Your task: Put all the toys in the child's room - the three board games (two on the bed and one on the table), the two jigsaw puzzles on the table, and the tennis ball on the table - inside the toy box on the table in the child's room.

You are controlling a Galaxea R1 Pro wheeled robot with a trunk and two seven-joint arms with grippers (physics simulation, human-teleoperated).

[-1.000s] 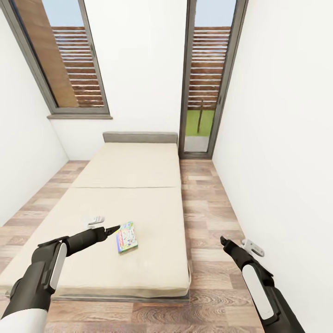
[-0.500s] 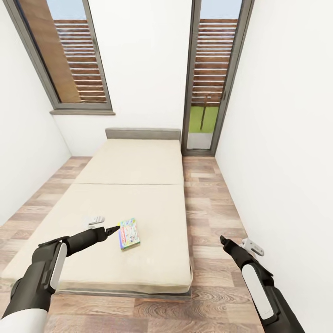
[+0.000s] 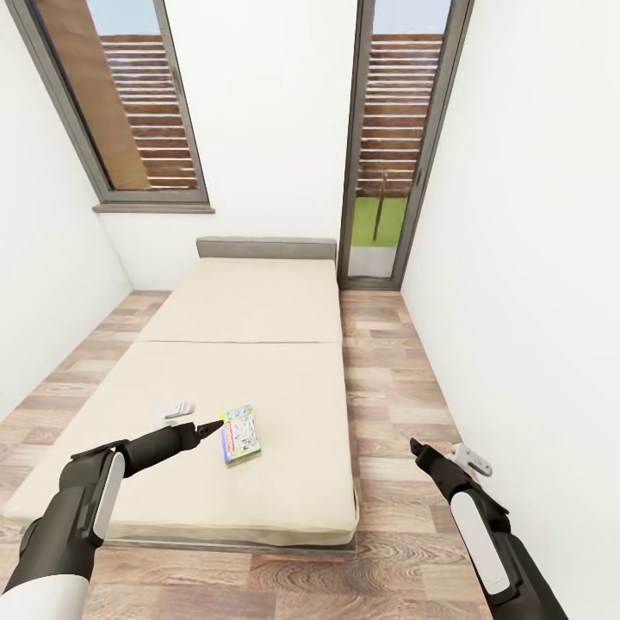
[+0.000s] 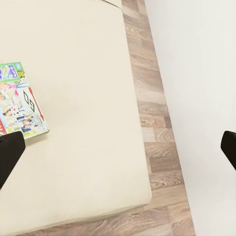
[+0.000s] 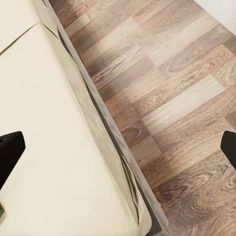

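One colourful board game (image 3: 238, 435) lies flat on the cream bed (image 3: 258, 319), near the foot end and towards its right side. My left gripper (image 3: 195, 418) hovers open just left of the game, a little above the mattress. The left wrist view looks down on the same game (image 4: 19, 105), with dark fingertips (image 4: 10, 153) spread wide apart. My right gripper (image 3: 443, 455) hangs open over the wooden floor (image 3: 387, 405) to the right of the bed and holds nothing. The right wrist view takes in the bed's edge (image 5: 93, 118) and the floorboards.
The bed fills the middle of a narrow room. A white wall (image 3: 517, 258) runs close along the right, leaving a strip of floor. A glass door (image 3: 392, 155) and a window (image 3: 120, 112) are in the far wall. Floor also shows left of the bed.
The whole picture shifted slightly over the first half second, so the camera tilted down and turned left a little. Both arms hold the same pose and the game lies where it was.
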